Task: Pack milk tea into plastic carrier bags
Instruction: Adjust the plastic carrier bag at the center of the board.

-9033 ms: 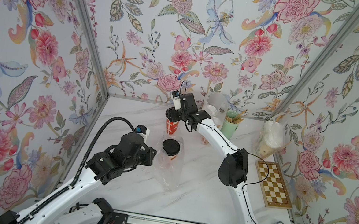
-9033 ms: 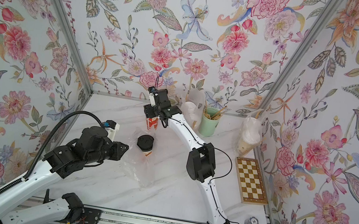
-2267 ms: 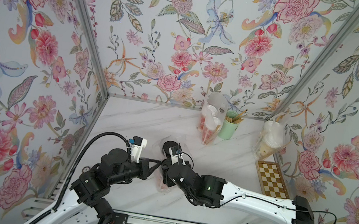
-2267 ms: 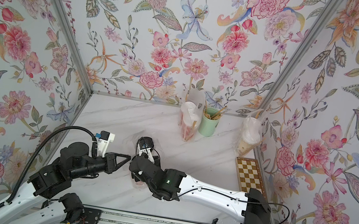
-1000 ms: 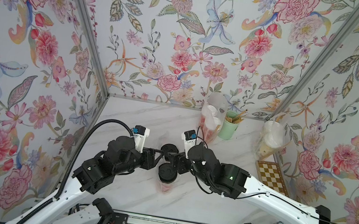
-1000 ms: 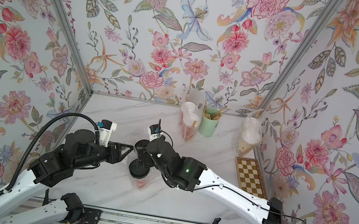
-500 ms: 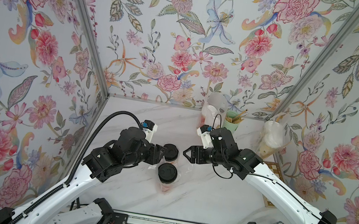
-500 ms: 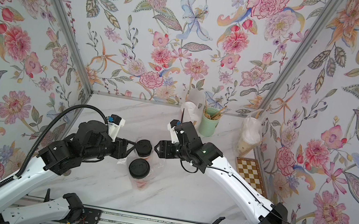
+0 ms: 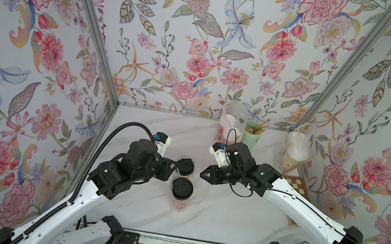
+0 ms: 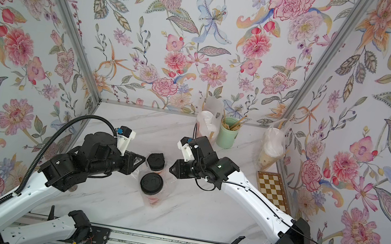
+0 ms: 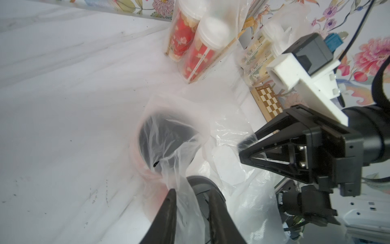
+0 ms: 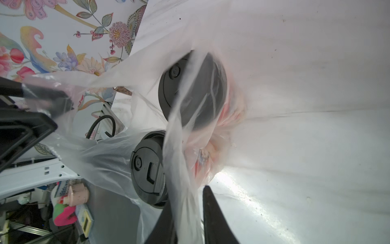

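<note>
Film veils most of what matters. In my left wrist view the rear cup (image 11: 166, 135) is only a dark, lid-shaped blur behind the carrier bag (image 11: 230, 131). The front cup (image 11: 202, 183) is cut off by my own fingers (image 11: 168, 213). In both top views the cup bodies sit mostly hidden under their lids. Through the plastic they read as a red-orange smear, and I cannot make out the print.

Materials: the bag is thin, colourless and crinkled, drawn up into twisted strips. The lids are matte black and round, with a moulded sip tab. The table (image 9: 156, 126) is glossy white marble pattern.

Claws: my left claw (image 11: 191, 192) is pinched on a gathered strip of the bag. My right claw (image 12: 186, 200) is pinched on the strip opposite. The film hides the pads, so these are probably the handle loops, unconfirmed.

Position: both cups stand upright inside the bag at mid-table, lids nearly touching, between my claws.

Elsewhere:
- The back bag (image 9: 228, 128), at the rear wall, holds two red cups with white lids. It stands just beside the mint straw cup (image 9: 251, 137).
- The right-hand bag (image 9: 293, 155) holds clear cups of beige drink, near the chessboard (image 9: 296, 188).
</note>
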You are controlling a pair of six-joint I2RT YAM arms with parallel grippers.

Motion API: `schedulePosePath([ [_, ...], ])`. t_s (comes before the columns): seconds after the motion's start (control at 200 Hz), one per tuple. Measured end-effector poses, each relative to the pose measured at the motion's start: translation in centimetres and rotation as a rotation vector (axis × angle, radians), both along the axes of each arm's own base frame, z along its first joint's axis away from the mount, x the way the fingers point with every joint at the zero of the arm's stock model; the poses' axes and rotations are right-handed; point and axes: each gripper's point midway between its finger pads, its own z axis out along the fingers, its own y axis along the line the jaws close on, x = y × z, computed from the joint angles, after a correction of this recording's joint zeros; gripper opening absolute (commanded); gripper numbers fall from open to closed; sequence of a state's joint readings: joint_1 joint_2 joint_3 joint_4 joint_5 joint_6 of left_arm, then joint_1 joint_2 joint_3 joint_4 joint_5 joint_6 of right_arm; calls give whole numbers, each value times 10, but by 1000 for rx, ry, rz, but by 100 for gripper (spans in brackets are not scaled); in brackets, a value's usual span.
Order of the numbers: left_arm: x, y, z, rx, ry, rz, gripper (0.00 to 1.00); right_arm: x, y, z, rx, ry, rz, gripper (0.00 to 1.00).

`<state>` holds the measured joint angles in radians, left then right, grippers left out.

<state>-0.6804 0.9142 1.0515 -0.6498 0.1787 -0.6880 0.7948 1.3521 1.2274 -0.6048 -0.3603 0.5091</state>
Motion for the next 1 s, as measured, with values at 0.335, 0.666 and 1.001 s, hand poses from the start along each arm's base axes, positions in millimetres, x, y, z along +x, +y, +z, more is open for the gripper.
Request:
schedulePosePath([
  [0.335,7,-1,14,-60,-60,17,0,6,9,37,76,-26,-17,0],
  [0.666,15,4,34,-94,-107,46,0,11,13,81,149,-71,-36,0],
  [1.001,22,5,40,-93,-116,60,0,33,4,74,89,-98,-107,0],
])
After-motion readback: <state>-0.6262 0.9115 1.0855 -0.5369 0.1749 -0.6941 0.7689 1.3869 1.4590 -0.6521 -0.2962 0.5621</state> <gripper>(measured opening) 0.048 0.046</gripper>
